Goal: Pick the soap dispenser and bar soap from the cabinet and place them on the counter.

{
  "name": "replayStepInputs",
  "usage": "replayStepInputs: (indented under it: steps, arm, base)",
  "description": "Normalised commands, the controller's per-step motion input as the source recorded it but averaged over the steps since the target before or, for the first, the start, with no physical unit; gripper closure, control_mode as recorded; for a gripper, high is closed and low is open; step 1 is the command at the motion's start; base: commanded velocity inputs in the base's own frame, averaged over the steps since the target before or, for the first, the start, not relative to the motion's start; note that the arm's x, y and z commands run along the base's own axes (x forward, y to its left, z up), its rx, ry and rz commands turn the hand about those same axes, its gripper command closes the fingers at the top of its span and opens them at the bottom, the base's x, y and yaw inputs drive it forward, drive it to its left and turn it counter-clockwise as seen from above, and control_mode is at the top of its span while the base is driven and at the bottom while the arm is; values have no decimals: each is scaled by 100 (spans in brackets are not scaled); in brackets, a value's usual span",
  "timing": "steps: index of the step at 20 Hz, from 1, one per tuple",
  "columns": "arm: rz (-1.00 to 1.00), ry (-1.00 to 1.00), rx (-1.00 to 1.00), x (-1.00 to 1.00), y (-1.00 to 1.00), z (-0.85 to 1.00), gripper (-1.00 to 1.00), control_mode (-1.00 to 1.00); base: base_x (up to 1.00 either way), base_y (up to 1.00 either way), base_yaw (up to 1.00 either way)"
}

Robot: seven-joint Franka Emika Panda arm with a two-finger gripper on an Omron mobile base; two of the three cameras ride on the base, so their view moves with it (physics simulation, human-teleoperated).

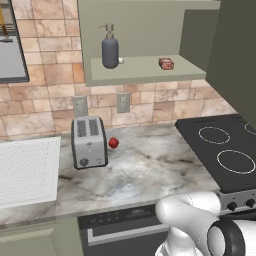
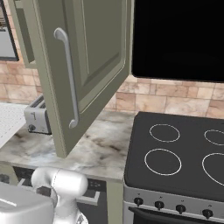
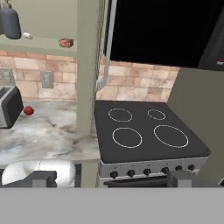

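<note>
The sage-green cabinet (image 1: 150,70) stands open, with its door (image 2: 87,65) swung out over the counter (image 1: 150,165). On its shelf a dark grey-blue soap dispenser (image 1: 110,50) stands upright at the left. The reddish bar soap (image 1: 166,63) lies towards the right end. In the hand view the soap dispenser (image 3: 9,22) and bar soap (image 3: 66,42) sit far off at the upper left, left of the door's edge (image 3: 87,65). My gripper (image 3: 111,179) is open and holds nothing, low and well back from the shelf, facing the stove.
A silver toaster (image 1: 89,142) and a small red ball (image 1: 113,143) sit on the counter below the shelf. The black stovetop (image 1: 225,150) lies to the right. A small white cylinder (image 1: 120,60) stands beside the dispenser. The door's bar handle (image 2: 68,78) juts out.
</note>
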Motion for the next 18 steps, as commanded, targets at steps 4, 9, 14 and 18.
replayStepInputs:
  steps: [4,9,14,18]
  arm:
    - [-5,15,-8,-7,30,6,-100,-100]
    - [-7,16,-5,-7,27,4,-100,-100]
    - [-9,16,-4,-5,23,3,-100,-100]
    - [-5,15,-10,6,28,9,-100,-100]
  base:
    - [0,0,0]
    - [0,0,0]
    - [0,0,0]
    - [0,0,0]
